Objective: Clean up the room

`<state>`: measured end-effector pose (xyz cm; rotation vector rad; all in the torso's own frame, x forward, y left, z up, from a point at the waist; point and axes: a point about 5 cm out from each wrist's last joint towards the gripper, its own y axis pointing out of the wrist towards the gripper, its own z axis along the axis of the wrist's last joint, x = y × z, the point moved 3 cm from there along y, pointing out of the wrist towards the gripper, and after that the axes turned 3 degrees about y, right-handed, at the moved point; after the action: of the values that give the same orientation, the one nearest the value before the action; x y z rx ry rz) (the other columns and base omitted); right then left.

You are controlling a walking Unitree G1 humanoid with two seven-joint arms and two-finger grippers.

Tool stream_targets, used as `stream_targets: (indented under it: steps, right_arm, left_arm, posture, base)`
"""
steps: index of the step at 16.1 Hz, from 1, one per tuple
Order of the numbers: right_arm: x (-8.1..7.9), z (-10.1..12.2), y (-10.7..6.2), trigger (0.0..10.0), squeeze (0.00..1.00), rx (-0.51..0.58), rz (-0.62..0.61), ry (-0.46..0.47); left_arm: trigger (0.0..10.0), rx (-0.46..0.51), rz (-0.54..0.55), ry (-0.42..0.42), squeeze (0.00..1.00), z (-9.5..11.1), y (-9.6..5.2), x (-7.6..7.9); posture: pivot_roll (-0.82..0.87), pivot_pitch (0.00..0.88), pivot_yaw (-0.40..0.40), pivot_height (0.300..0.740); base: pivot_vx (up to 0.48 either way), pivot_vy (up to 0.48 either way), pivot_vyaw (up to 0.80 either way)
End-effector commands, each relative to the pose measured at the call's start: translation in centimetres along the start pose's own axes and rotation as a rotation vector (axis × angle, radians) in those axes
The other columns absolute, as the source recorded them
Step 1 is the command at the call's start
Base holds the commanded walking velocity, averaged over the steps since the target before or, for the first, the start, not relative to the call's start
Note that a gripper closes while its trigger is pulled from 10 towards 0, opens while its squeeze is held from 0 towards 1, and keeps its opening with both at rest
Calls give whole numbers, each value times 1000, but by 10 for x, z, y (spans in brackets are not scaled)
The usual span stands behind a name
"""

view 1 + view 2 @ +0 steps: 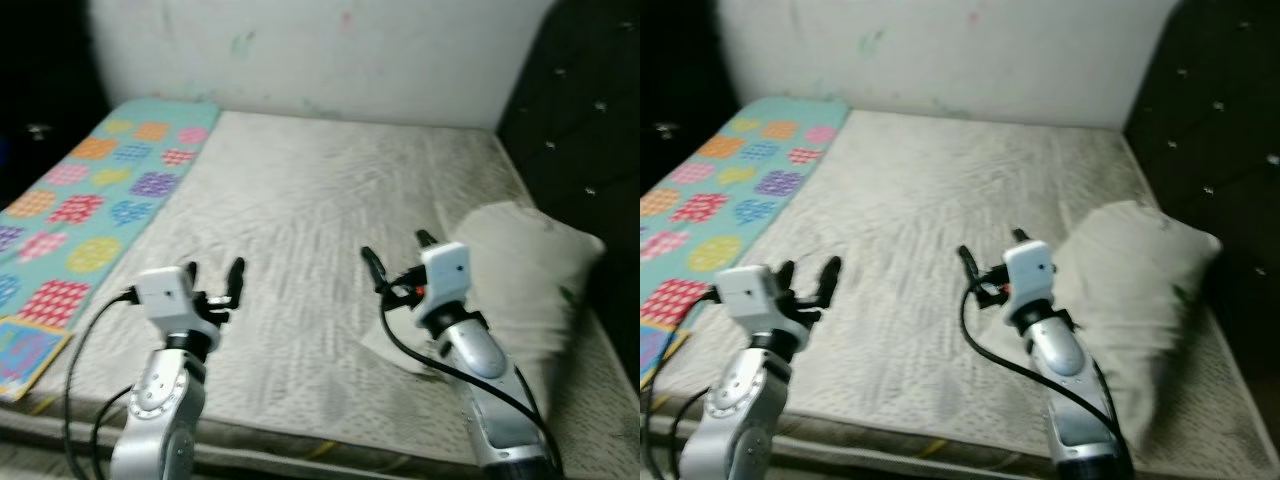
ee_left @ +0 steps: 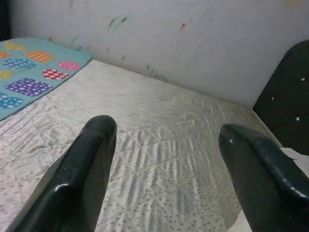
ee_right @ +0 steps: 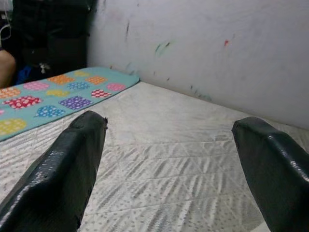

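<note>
Dim, flat indoor light. The head views are soft with slight motion blur, and the corners beside the white wall (image 1: 330,60) fall to black. Wrist views are sharper on the mattress (image 2: 159,159), with faint glare on the blurred near fingers (image 2: 82,179).

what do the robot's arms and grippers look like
Both arms are rounded silver metal tubes with a white boxy block at the wrist and loose black cables looping alongside. The left gripper and the right gripper each have two long, glossy black fingers. A small red spot shows by the right wrist block.
</note>
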<state>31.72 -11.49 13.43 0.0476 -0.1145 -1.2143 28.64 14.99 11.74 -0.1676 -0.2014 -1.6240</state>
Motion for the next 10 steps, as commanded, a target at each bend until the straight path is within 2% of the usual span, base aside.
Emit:
stream_targets:
  steps: [1, 2, 7, 10]
  right_arm:
    - [8, 2, -1, 10000, 0, -2, -22, -14]
    - [8, 2, -1, 10000, 0, -1, -22, -14]
    - [9, 2, -1, 10000, 0, 0, -23, -15]
    - [9, 2, -2, 10000, 0, 0, -22, -17]
  left_arm:
    - [10000, -2, -28, -12, 0, -1, 1, 9]
    - [10000, -2, -28, -12, 0, -1, 1, 9]
    - [10000, -4, -28, -11, 0, -1, 2, 9]
    - [10000, -1, -26, -14, 0, -1, 2, 9]
  posture:
    - [-58, 4, -2, 740]
    - [-58, 5, -2, 740]
    - [-60, 6, -1, 740]
    - [-59, 4, -2, 740]
  base:
    - [0, -296, -663]
    - [0, -300, -488]
    - [0, -286, 0]
    - [0, 0, 0]
